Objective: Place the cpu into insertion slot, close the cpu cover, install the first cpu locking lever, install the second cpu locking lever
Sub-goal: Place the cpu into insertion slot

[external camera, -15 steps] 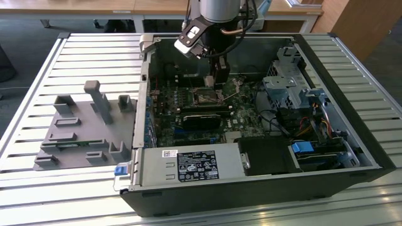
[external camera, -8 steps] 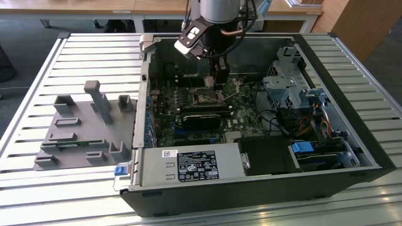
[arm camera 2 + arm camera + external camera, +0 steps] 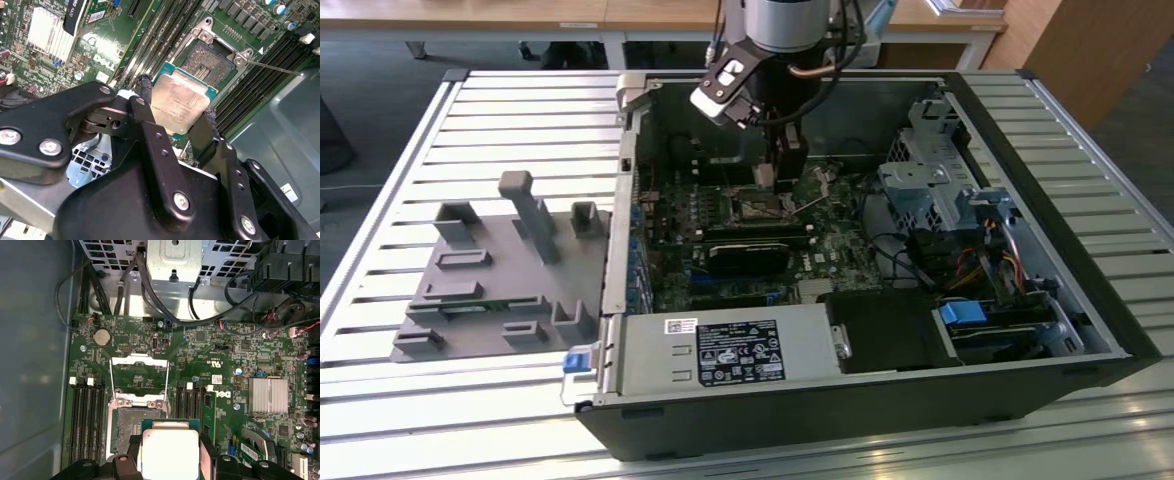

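Clamping the cpu [image 3: 181, 100] in our gripper [image 3: 176, 106], we are hovering near the insertion slot [image 3: 212, 57]; we are judging that any tilt or offset could damage it.

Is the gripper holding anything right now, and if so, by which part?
Yes: the gripper holds the cpu, pinched by two opposite side edges between its fingers, silver face bare, close by the uncovered insertion slot.
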`<act>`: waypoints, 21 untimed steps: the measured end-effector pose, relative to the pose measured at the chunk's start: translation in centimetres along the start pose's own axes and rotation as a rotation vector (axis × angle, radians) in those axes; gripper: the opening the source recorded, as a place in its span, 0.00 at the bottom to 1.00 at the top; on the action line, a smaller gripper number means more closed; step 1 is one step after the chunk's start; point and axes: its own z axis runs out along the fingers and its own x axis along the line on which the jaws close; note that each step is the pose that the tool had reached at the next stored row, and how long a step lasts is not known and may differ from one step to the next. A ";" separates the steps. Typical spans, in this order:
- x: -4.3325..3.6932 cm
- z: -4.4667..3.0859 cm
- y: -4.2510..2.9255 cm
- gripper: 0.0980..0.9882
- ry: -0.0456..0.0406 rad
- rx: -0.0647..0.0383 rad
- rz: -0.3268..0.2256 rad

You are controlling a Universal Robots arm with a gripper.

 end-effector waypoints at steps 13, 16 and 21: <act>0.07 0.33 -0.02 0.50 -0.0029 0.000 0.000; 0.10 0.52 -0.03 0.50 -0.0029 0.001 0.000; 0.58 1.31 -0.08 0.50 -0.0029 0.001 0.000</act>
